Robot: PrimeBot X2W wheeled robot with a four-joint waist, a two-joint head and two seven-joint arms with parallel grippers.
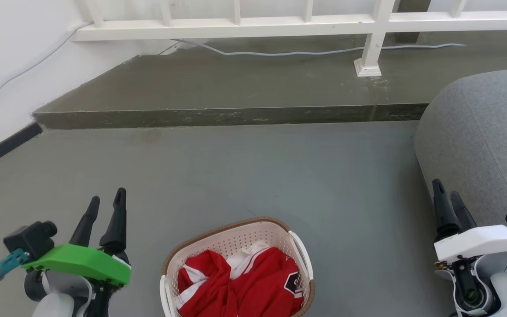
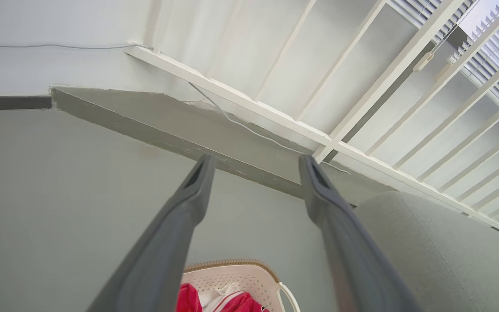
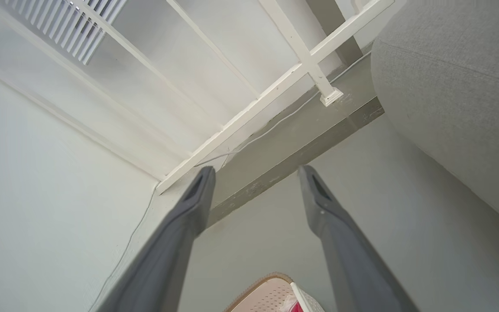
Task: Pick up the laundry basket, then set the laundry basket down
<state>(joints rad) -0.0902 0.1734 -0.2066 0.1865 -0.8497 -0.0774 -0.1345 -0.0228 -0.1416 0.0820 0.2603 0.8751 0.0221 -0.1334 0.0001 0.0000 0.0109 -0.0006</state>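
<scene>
Cream-white perforated plastic formed the laundry basket (image 1: 231,237), which sat upright on the grey floor (image 1: 280,176) at the bottom centre of the head view, with a brown woven-look rim around its top and a white handle on each side. Red-and-white clothing (image 1: 244,281) lay bunched inside it. My left tool (image 1: 108,196) hung to the basket's left, apart from it, its two dark fingers spread and gripping nothing. My right tool (image 1: 445,188) hung well off to the basket's right, just in front of a grey upholstered cushion (image 1: 482,132); its fingers were likewise spread and gripped nothing. In both wrist views the fingers rose with an open gap between them, and the far edge of the basket showed low in that gap. Beyond the basket a raised step (image 1: 236,88) crossed the floor, carrying a white railing (image 1: 280,22) and a pale cable (image 1: 302,53) along its back.
</scene>
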